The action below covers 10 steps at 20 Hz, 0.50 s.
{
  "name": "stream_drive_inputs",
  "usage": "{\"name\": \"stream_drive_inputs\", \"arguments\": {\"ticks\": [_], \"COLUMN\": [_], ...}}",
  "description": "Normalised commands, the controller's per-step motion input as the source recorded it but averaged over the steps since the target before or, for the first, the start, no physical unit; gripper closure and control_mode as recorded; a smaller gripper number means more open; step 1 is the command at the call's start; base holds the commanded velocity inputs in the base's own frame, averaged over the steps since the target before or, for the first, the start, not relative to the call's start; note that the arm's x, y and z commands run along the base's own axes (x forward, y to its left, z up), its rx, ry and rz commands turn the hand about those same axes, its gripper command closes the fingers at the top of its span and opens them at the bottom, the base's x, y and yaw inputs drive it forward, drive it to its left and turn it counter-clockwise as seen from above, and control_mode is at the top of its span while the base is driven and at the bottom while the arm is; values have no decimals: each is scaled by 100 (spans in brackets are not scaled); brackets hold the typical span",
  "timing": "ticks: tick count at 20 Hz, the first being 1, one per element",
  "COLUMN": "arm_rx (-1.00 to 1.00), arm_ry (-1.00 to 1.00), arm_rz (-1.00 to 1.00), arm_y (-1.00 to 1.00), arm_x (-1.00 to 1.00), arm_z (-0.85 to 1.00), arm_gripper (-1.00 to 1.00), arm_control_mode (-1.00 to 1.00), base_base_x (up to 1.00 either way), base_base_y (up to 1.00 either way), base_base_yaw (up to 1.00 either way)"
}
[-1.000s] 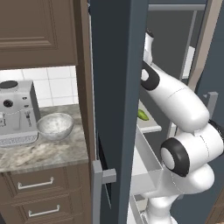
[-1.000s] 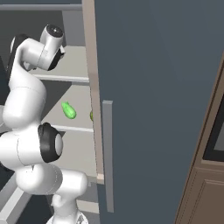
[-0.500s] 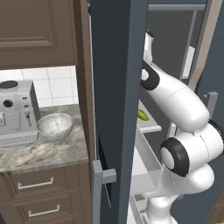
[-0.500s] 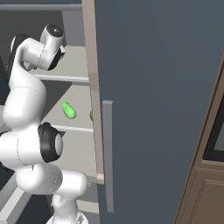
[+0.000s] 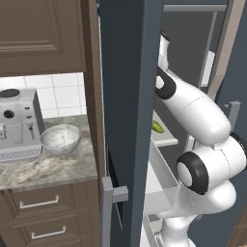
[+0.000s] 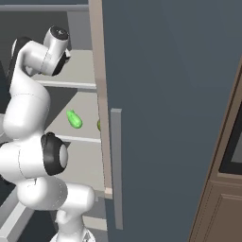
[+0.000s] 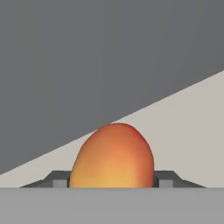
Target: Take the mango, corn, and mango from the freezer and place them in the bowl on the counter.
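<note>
The mango (image 7: 113, 156) lies on a pale freezer (image 5: 128, 72) shelf (image 7: 188, 131), the gripper (image 7: 113, 177) clamped on its sides. The bowl (image 5: 61, 138) sits on the counter (image 5: 43, 171).

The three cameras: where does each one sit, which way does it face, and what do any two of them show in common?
Left base view: behind the arm to its left, facing forward and down at the bowl on the counter and the open freezer; the white arm rises at the lower right.
Right base view: behind the arm to its right, facing the freezer shelves and door; the arm rises at the left.
Hand view: on the hand, looking along the gripper at an orange mango between the fingertips.
Shared: both base views show the green item on a freezer shelf.
</note>
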Motion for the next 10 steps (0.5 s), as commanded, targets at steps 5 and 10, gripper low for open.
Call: {"name": "stream_drive_inputs", "arguments": {"ticks": [5, 10], "arm_rx": [0, 0], "arm_ry": [0, 0], "arm_rz": [0, -9], "arm_y": [-9, -48], "arm_x": [-2, -24], "arm_z": [0, 1], "arm_gripper": [100, 100], "arm_control_mode": [-100, -100], "base_base_x": [0, 0], "base_base_y": [0, 0], "base_base_yaw": [0, 0]}}
